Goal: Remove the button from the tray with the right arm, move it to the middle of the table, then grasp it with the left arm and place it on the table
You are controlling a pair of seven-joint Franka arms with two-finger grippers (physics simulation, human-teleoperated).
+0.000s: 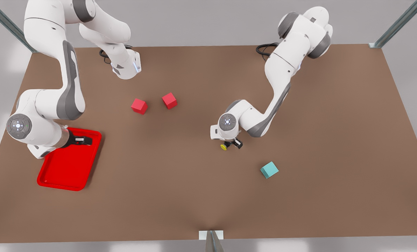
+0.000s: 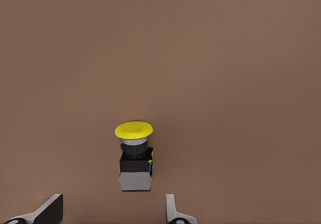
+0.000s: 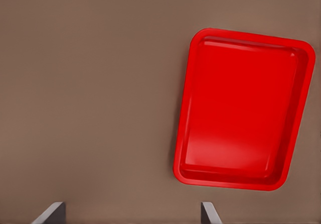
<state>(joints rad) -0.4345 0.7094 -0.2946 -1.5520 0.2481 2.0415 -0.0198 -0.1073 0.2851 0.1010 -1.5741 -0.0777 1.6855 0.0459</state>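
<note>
The button, yellow cap on a dark body, rests on the brown table near its middle. My left gripper hovers just over it, open, and neither finger touches it. In the front view the button lies right beside the left gripper. The red tray sits at the front view's left with nothing in it. My right gripper hangs open above its far end. From the right wrist, the tray lies off to one side of the right gripper.
Two red cubes sit behind the middle of the table. A teal cube lies at the front view's right of the button, nearer the front edge. Black cables coil at the far edge.
</note>
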